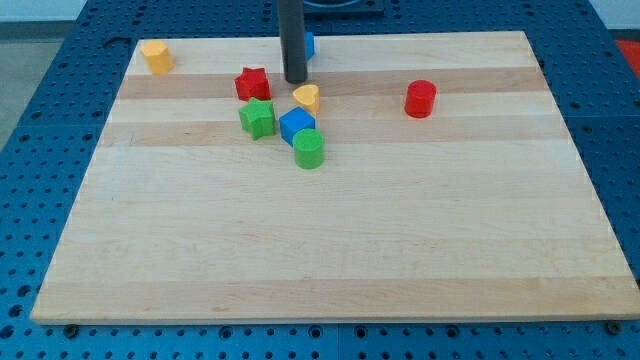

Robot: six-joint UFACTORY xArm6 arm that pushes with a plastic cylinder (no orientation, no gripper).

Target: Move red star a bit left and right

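The red star (252,84) lies on the wooden board (330,240) near the view's top, left of centre. My tip (296,80) is the lower end of a dark rod that comes down from the view's top. It stands just right of the red star with a small gap, and just above the yellow heart (307,98). A green star (257,118) lies below the red star.
A blue cube (296,125) and a green cylinder (309,148) sit below the yellow heart. A red cylinder (421,99) lies to the right. A yellow block (156,56) sits at the top left corner. A blue block (309,44) shows partly behind the rod.
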